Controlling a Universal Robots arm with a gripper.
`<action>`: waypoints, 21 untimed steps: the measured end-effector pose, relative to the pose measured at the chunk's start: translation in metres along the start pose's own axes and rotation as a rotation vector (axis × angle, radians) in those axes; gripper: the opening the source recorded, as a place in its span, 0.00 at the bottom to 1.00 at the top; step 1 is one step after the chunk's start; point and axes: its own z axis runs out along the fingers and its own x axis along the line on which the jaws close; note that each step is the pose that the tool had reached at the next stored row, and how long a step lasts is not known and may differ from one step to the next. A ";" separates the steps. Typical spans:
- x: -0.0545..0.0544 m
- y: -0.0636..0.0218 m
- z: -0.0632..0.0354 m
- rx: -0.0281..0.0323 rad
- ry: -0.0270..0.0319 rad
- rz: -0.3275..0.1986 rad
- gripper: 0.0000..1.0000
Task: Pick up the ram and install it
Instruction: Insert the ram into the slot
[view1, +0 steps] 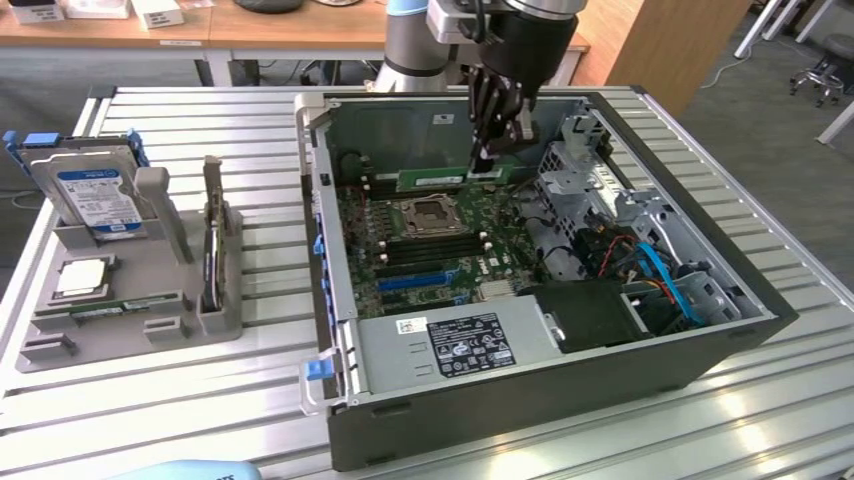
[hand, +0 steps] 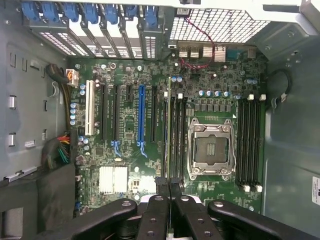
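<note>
Hanging above the open computer case (view1: 561, 385), the gripper (view1: 487, 172) is seen with its fingers drawn almost together, pinched on the upper edge of the ram (view1: 430, 181). The ram is held upright on its long edge, lined up with the black memory slots between the processor socket and the blue slot. Whether its lower edge touches a slot cannot be told.

From the wrist, the gripper (hand: 169, 187) is shown with its black fingers (hand: 161, 200) pressed side by side; the ram between them cannot be made out. The socket (hand: 210, 149) is seen open and unfilled, with empty memory slots (hand: 250, 142) on one side of it and more slots (hand: 176, 135) on the other, in line with the fingertips.

Well away from the socket, outside the case towards the exterior view's left, a grey tray (view1: 134, 338) is set on the table, with a hard drive (view1: 100, 195) standing in it.
</note>
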 end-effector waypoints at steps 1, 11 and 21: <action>0.000 0.0000 0.0006 -0.0001 0.0001 0.000 0.12; 0.000 -0.0004 0.0058 -0.0015 -0.0001 0.004 0.12; 0.000 -0.0008 0.0114 -0.0021 -0.0003 0.007 0.12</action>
